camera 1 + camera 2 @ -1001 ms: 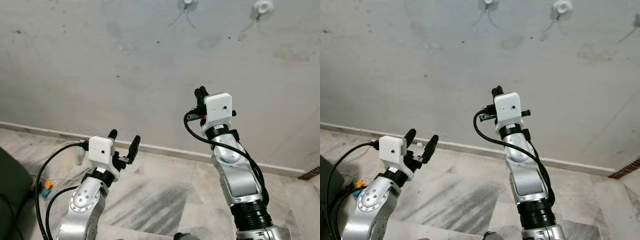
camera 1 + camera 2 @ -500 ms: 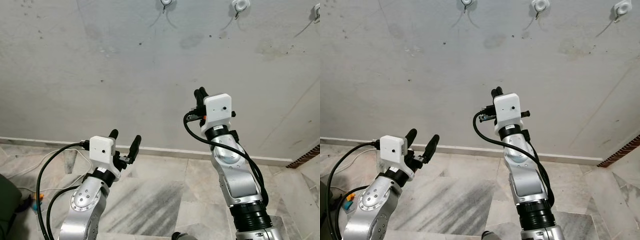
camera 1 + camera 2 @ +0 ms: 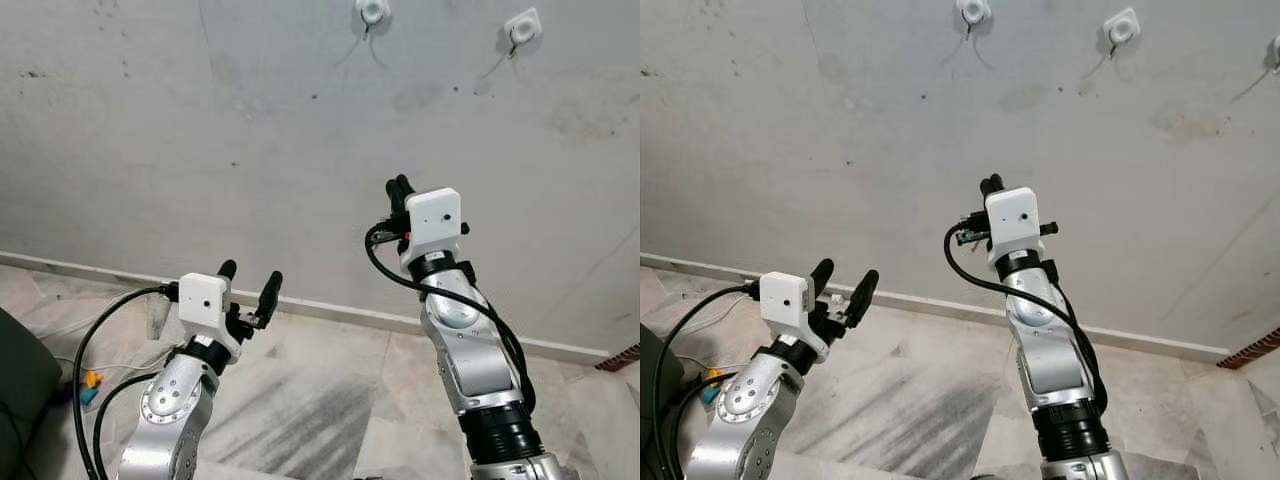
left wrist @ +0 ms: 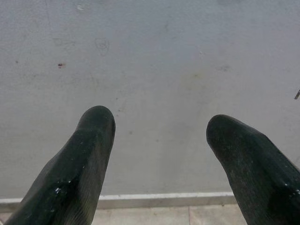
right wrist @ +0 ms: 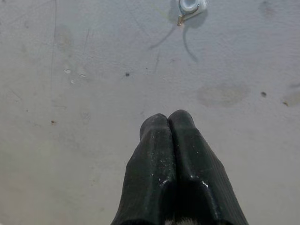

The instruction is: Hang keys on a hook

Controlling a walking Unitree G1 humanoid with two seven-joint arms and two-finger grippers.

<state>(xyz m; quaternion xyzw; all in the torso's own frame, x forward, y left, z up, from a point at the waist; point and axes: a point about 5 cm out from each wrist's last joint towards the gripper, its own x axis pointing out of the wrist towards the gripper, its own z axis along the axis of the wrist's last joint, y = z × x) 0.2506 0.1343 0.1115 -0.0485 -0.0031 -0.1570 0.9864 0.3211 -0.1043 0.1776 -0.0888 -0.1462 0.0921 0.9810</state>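
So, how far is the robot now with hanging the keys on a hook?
Nothing looks done yet: the two hooks high on the wall are bare. In hand: the right gripper is raised toward the wall, fingers pressed together; no keys can be seen between them. The left gripper is held low, fingers apart, with nothing between them. Left to do: reach a hook and hang the keys.

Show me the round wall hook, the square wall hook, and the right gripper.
round wall hook (image 3: 373, 11), left eye view, on its white base.
square wall hook (image 3: 523, 27), left eye view, on its white plate.
right gripper (image 5: 168, 123), right wrist view, between its closed fingertips.
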